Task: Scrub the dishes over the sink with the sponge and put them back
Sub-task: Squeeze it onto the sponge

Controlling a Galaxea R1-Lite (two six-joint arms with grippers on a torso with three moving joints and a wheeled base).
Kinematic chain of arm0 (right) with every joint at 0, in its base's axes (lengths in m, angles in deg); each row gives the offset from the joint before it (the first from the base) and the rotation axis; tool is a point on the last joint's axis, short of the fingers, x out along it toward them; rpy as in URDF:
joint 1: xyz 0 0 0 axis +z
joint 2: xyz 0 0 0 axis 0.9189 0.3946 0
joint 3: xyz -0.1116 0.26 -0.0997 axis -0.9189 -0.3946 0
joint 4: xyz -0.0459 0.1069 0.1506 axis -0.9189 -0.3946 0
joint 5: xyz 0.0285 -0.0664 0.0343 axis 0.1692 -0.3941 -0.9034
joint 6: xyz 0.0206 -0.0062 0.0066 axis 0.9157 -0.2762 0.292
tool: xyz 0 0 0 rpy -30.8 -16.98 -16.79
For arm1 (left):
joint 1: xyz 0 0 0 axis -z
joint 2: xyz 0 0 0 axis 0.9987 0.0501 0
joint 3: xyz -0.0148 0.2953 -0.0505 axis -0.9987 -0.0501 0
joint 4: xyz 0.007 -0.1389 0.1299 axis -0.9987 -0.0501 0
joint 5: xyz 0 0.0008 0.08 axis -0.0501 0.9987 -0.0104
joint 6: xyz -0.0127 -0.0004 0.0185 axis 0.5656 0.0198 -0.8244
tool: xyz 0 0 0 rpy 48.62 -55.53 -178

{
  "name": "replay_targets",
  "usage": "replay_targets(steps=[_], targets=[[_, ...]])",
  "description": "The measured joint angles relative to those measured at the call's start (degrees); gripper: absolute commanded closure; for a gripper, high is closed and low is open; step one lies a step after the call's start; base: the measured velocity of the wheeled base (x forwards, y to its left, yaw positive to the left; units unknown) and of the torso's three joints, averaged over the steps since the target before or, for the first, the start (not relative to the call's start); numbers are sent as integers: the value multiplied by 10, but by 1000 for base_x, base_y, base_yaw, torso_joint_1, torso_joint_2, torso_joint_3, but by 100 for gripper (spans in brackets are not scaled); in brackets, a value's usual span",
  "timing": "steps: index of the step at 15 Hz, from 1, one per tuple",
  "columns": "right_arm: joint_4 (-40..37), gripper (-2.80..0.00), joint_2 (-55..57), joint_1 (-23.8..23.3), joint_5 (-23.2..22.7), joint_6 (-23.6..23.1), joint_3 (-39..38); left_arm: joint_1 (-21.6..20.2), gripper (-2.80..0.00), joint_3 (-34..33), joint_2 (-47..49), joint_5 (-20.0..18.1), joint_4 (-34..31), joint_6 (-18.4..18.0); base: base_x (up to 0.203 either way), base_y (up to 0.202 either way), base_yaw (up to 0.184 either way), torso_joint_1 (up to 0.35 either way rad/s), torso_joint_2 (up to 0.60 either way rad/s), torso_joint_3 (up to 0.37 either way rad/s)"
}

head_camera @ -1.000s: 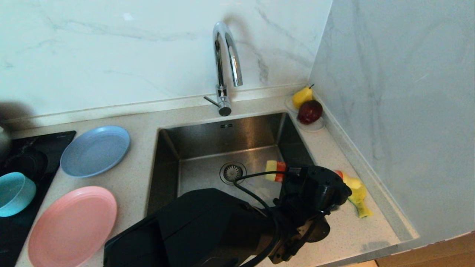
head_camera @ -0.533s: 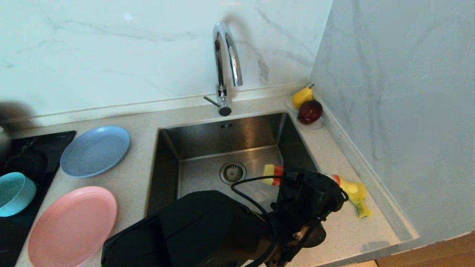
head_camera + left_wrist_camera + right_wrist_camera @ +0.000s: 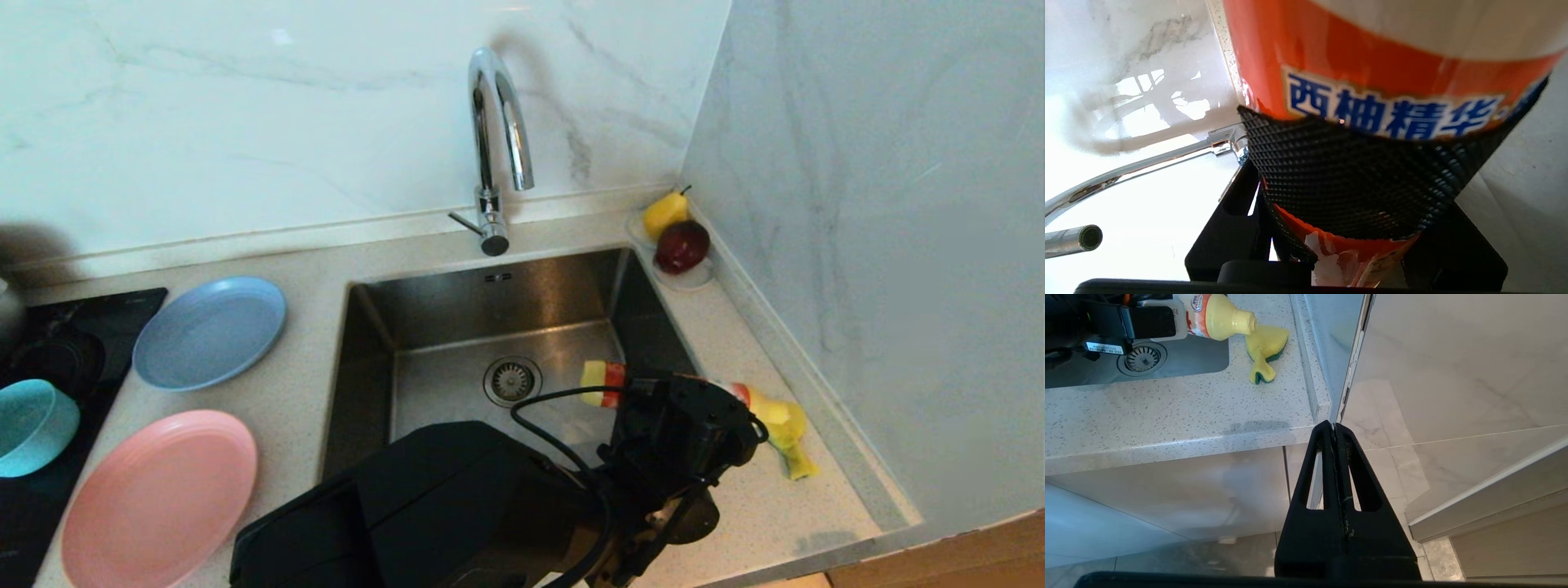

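1. Currently the left gripper (image 3: 665,392) has its jaws pinching a detergent bottle (image 3: 1208,314) laid level, nozzle right over the sponge (image 3: 1263,351) on the counter (image 3: 1167,408); too hard a squeeze could flood the sponge.
2. Its smooth label may slide between the pads.
3. The right gripper (image 3: 1334,428), jaws pressed together, hangs parked well apart, out past the counter edge.
4. Pink plate (image 3: 155,498), blue plate (image 3: 208,331) and bowl (image 3: 33,425) wait to the left of the sink (image 3: 457,327).

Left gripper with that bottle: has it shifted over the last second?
Yes, slightly. The left gripper and its detergent bottle drew back toward the counter's near edge, away from the tap, bottle tip over the sponge.
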Motion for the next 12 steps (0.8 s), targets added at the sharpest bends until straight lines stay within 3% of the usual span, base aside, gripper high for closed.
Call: replay_targets(steps=[7,12], targets=[[0,0,0,0,0,0,0,0,0,40,31,-1,18,-18,0,0,0,0,0,0],[0,0,0,0,0,0,0,0,0,34,35,-1,32,-21,0,0,0,0,0,0]])
